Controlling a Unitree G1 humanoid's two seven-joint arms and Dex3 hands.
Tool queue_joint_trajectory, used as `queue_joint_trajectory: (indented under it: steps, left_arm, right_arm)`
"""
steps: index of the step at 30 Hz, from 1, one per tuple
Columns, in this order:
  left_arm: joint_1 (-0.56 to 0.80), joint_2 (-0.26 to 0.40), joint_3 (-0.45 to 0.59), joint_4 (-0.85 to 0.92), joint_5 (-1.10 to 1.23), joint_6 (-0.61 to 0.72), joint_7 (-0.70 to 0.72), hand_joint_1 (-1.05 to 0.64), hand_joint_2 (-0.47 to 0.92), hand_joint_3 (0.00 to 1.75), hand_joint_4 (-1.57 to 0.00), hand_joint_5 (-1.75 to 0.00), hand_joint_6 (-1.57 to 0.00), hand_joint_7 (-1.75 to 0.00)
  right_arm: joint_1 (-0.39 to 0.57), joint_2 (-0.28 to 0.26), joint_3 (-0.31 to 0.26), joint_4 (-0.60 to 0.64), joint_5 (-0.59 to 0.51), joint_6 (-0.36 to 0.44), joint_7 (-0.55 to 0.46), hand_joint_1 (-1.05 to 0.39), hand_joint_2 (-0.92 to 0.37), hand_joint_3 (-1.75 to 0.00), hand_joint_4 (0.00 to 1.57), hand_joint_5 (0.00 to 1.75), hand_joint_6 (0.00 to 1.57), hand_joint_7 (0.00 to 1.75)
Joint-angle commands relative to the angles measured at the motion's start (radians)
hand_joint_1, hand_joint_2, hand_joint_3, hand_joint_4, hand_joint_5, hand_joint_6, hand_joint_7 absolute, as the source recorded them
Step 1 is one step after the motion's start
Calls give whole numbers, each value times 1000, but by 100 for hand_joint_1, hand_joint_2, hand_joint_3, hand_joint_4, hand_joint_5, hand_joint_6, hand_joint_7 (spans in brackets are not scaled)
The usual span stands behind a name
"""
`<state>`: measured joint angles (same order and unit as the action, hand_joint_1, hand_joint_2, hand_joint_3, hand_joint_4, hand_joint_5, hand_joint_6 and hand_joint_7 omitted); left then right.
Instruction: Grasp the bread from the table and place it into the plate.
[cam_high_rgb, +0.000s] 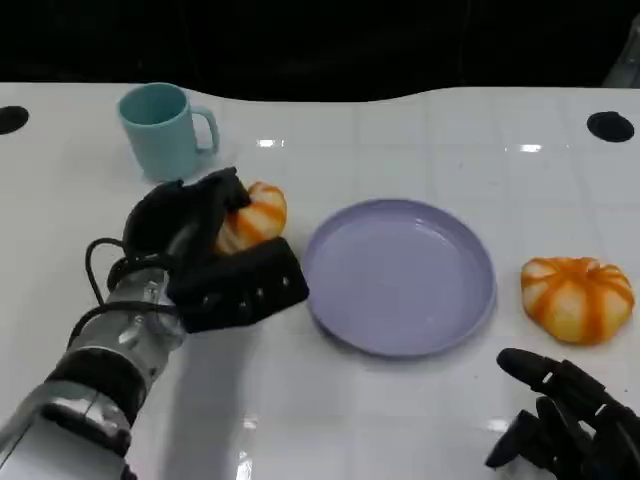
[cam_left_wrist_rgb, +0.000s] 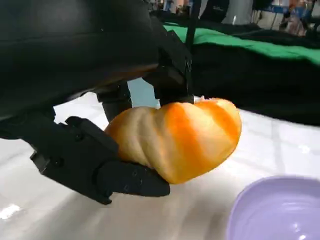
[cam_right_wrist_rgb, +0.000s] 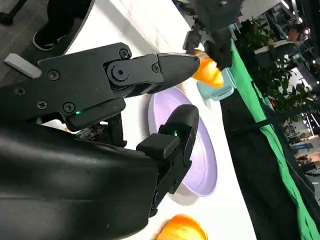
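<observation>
The left hand (cam_high_rgb: 205, 250) grips an orange-and-cream striped bread roll (cam_high_rgb: 254, 215) between its fingers, holding it just left of the lavender plate (cam_high_rgb: 400, 275) and in front of the teal mug (cam_high_rgb: 163, 128); from the left wrist the roll (cam_left_wrist_rgb: 177, 137) looks lifted off the white table (cam_high_rgb: 400, 400). A second striped roll (cam_high_rgb: 577, 298) lies on the table just right of the plate. The right hand (cam_high_rgb: 565, 420) hovers above the table at the near right corner, fingers apart and holding nothing.

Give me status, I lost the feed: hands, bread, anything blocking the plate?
Left robot hand grips bread, beside plate. Right robot hand open, idle. Second bread right of plate. Path unobstructed.
</observation>
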<state>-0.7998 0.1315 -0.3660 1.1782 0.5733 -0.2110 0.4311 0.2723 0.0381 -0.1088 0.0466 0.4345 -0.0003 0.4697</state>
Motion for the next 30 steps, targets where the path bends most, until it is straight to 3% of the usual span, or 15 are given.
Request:
queue_joint_trajectory:
  steps: [1,5,10,14,26,30]
  left_arm:
    - [-39,-2,38,-56,-41,-36,8,-16,59,108,-87,-175,-67,-175]
    - [-41,-2,38,-67,-47,-38,0,-17,57,112,-87,-175,-67,-175]
    - [-98,-23,-8,-120,-51,-238,-155,-10,42,128,-85,-175,-70,-175]
    - [-122,-37,-13,-96,-61,-294,-257,-13,44,132,-88,-175,-76,-175]
    - [-147,-56,-32,-75,-48,-300,-328,-18,45,130,-91,-175,-77,-175]
    - [-188,-130,-132,-25,40,-246,-358,-18,59,109,-89,-175,-72,-175]
  right_arm:
    - [-6,-16,-12,-4,2,-1,-9,-80,-92,-20,68,148,96,56]
    - [-7,-16,-12,-3,2,-2,-10,-80,-92,-20,68,149,96,57]
    - [-13,-14,-14,3,10,3,-4,-80,-92,-19,67,149,96,58]
    - [-13,-14,-13,3,7,-1,-4,-79,-92,-20,66,150,94,59]
    - [-13,-14,-16,4,18,10,-3,-79,-92,-18,68,147,95,58]
    - [-10,-20,-19,7,29,1,25,-79,-92,-19,68,147,94,57]
